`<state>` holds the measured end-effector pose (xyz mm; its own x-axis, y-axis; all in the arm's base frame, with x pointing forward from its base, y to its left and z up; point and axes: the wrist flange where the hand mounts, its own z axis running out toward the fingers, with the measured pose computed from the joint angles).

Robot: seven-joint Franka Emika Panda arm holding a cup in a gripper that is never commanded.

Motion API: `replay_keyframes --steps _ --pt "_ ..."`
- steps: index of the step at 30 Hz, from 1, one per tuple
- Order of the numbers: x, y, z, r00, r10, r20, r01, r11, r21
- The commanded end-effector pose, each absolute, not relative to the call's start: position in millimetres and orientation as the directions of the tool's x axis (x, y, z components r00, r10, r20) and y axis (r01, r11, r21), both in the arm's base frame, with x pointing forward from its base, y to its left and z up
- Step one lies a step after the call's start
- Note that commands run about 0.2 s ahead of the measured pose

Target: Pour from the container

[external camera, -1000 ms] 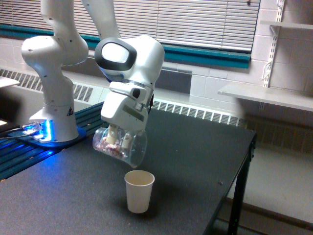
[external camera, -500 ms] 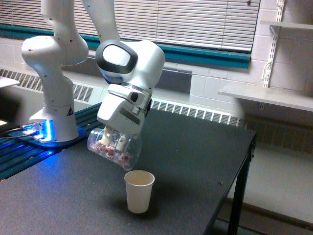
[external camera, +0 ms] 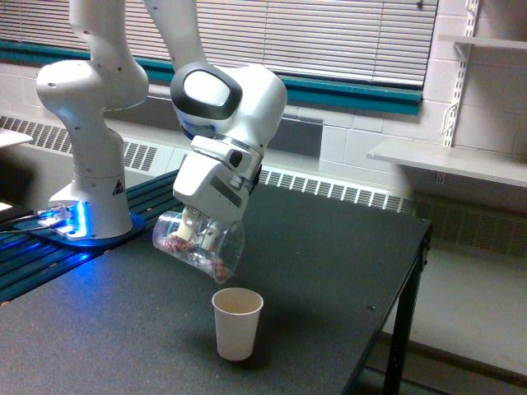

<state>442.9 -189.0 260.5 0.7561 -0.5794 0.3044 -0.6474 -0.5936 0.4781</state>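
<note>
My gripper (external camera: 200,234) is shut on the container (external camera: 200,243), a clear plastic cup tipped steeply so its mouth points down toward the exterior view's right. Reddish-brown and pale bits lie along its lower wall, near the rim. The cream-white paper cup (external camera: 237,322) stands upright on the dark table (external camera: 329,271), just below and slightly right of the container's mouth. The two cups are apart, with a short gap between them. Nothing visibly falls between them.
The arm's white base (external camera: 86,164) stands at the exterior view's left on a blue-lit mount. The table's edge (external camera: 416,263) drops off at the right. A wall shelf (external camera: 449,160) and window blinds lie behind.
The gripper and the tilted container shifted slightly left and then back right and a little up. The bits have slid closer to the container's mouth. The paper cup has shifted very slightly right and toward the camera.
</note>
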Motion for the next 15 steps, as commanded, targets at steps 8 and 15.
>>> replay_keyframes --steps 8,15 --pt "445.8 -183.0 260.1 0.777 -0.553 0.299 -0.621 -0.597 0.508" --pt "446.9 -181.0 261.6 0.788 -0.542 0.292 -0.606 -0.598 0.524"
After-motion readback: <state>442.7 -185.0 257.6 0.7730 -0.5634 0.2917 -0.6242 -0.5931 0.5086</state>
